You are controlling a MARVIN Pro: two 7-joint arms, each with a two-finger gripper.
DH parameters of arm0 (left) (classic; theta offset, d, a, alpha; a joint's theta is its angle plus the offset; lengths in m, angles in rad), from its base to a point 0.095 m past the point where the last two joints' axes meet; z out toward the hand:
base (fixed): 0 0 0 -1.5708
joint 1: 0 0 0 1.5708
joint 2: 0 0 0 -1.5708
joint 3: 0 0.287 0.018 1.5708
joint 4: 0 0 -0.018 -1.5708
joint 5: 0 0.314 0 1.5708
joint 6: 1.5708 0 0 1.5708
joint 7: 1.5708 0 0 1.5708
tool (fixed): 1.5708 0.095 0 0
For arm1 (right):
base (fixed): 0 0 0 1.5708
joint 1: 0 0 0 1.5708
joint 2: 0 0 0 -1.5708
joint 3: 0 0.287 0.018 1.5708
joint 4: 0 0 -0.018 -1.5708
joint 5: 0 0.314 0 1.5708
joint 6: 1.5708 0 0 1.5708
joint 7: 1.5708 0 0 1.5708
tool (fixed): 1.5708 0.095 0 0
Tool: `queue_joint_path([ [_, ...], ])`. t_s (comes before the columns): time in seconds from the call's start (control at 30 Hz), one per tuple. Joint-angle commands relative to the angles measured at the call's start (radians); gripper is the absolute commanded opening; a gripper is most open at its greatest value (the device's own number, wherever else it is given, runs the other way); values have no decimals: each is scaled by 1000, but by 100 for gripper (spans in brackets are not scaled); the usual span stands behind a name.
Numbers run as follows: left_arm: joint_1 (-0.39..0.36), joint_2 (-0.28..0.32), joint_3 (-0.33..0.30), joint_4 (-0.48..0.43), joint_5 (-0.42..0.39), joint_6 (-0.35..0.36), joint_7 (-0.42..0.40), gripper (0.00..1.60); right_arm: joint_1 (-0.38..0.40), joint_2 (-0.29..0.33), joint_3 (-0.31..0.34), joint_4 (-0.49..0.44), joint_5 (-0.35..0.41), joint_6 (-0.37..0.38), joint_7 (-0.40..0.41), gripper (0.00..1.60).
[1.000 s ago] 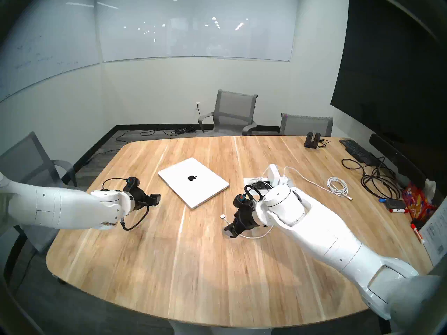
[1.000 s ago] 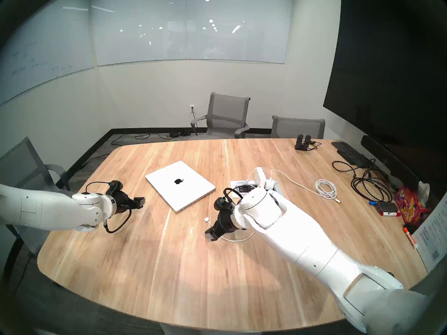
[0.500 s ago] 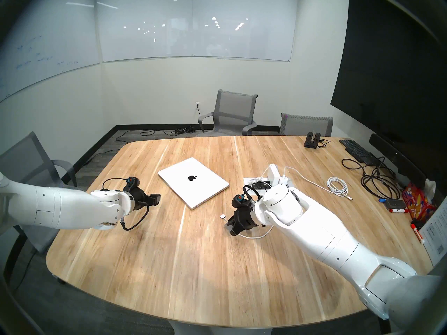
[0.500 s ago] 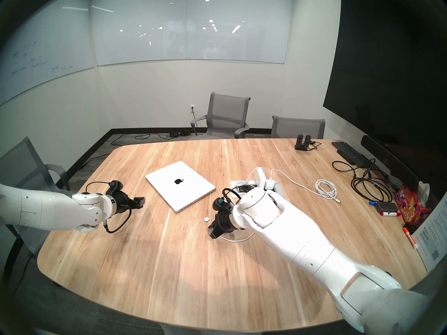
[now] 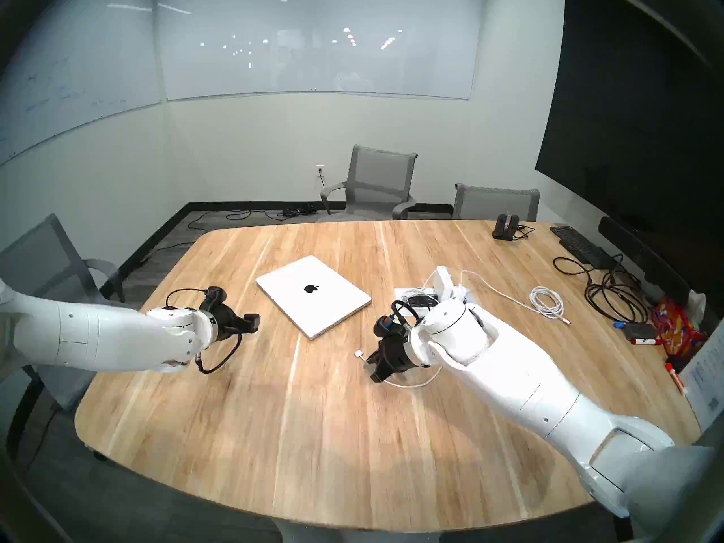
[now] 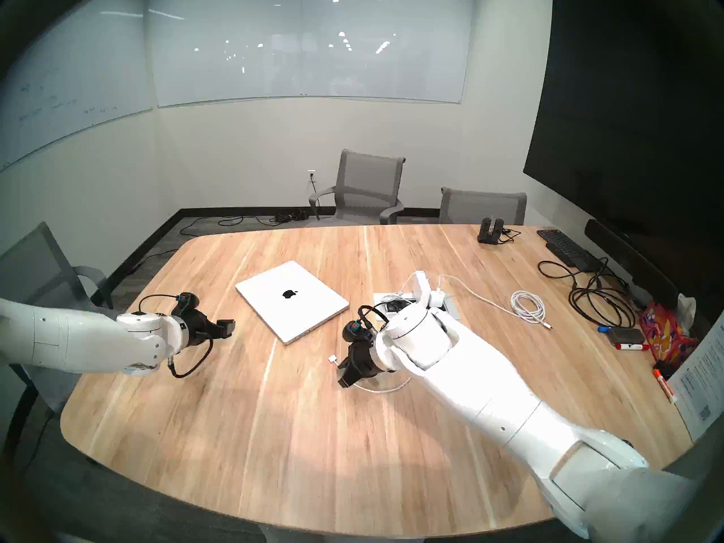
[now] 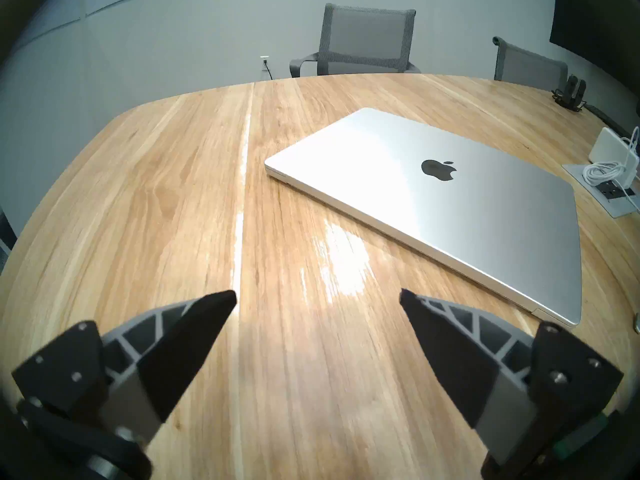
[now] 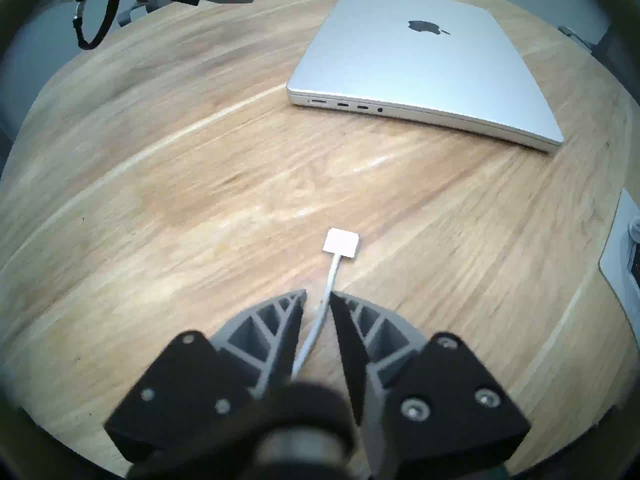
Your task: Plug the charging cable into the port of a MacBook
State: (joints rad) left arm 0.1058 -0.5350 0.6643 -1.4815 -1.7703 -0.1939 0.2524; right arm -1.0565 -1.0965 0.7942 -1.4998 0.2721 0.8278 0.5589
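Our right end effector (image 8: 318,297) is closing on the cable (image 8: 313,334), its fingers (image 8: 292,316) still apart on either side of the cord a little behind the plug (image 8: 341,243), which sticks out ahead, free and flat, just above the surface (image 5: 274,432). We judge the grip will sit back from the plug so the tip stays clear to enter a port. The MacBook (image 5: 313,293) lies closed, near but apart from the plug, its side with the row of ports (image 8: 346,105) turned toward the right wrist, so the way in looks open. Our left end effector (image 7: 318,297) hovers wide open and empty beside the laptop's other edge, perhaps placed to brace it against the push. Behind the right arm the cord loops back toward a white brick (image 5: 442,281) at an inset outlet panel. The wooden surface also carries a coiled white cable (image 5: 546,303), black cables (image 5: 611,295), a keyboard (image 5: 580,246) and markers on the right; grey chairs (image 5: 378,185), whiteboards and a dark screen (image 5: 634,119) line the room.
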Motion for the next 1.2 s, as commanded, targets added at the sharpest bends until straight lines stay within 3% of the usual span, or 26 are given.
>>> queue_joint_path([
  [0.0,-15,-2,-12,0,1,-3,0,160,11,4,1,-23,-6,10,-1,73],
  [0.17,-15,-2,-12,0,1,-3,0,160,2,12,2,-34,-14,18,0,76],
  [0.3,-15,-2,-12,0,1,-3,1,160,-5,15,6,-41,-16,23,-3,57],
  [0.43,-15,-2,-12,0,1,-3,1,160,-12,15,13,-46,-16,26,-6,58],
  [0.5,-15,-2,-12,0,1,-3,1,160,-15,16,16,-48,-16,26,-8,46],
  [0.6,-15,-2,-12,0,1,-3,1,160,-19,16,19,-52,-16,27,-12,0],
  [1.17,-15,-2,-11,0,1,-3,0,160,-10,12,23,-76,-18,24,-21,0],
])
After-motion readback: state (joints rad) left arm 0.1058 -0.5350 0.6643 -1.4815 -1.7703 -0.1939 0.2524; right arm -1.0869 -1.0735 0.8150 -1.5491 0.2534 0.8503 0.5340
